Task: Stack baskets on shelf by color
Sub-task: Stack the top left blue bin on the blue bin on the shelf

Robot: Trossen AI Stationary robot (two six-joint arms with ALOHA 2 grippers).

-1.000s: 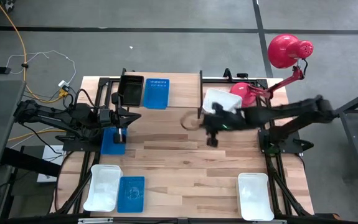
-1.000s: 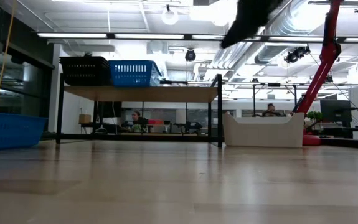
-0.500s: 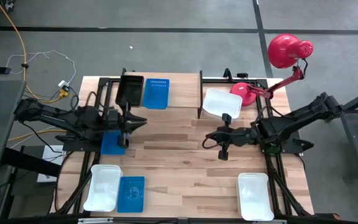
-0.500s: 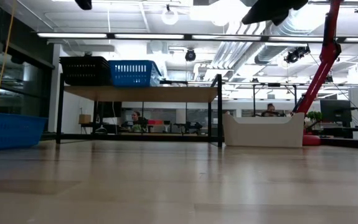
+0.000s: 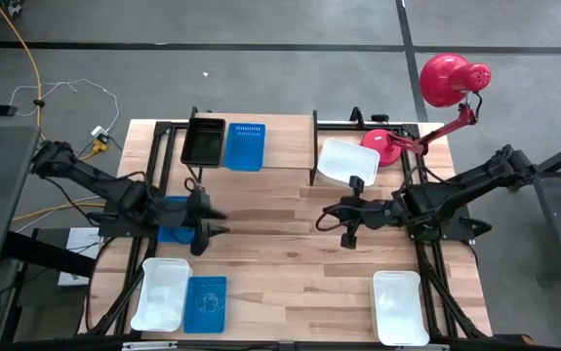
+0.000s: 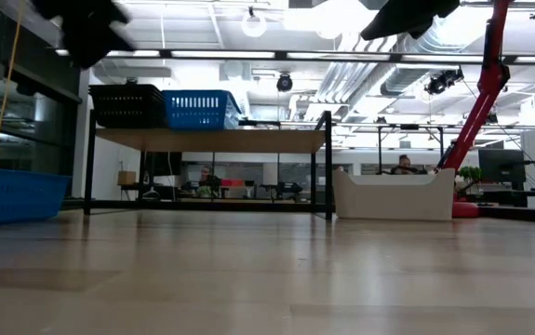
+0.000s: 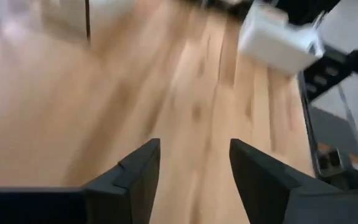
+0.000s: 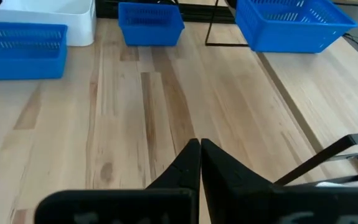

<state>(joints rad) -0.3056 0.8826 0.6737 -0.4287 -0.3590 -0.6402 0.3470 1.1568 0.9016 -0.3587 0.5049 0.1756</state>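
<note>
A: Where is the left claw [image 5: 212, 227]?

B: Off the shelf's [image 5: 285, 146] front left corner, over bare desk [image 5: 290, 263]. The arm reaches high across from the left edge, and its fingers [image 7: 135, 180] stand apart with nothing between them.

A: And the right claw [image 5: 346, 237]?

B: In front of the shelf's right end, arm stretched level from the right side, fingers [image 8: 194, 165] pressed together, empty.

A: The baskets?

B: A black basket [image 5: 204, 142] and a blue basket [image 5: 245, 145] sit side by side on the shelf's left end, and a white basket [image 5: 346, 162] on the desk at its right end. Another blue one [image 5: 171, 216] lies just behind the left claw. Far in front of the shelf lie a white and blue pair [image 5: 182, 302] and a lone white one [image 5: 398, 307].
</note>
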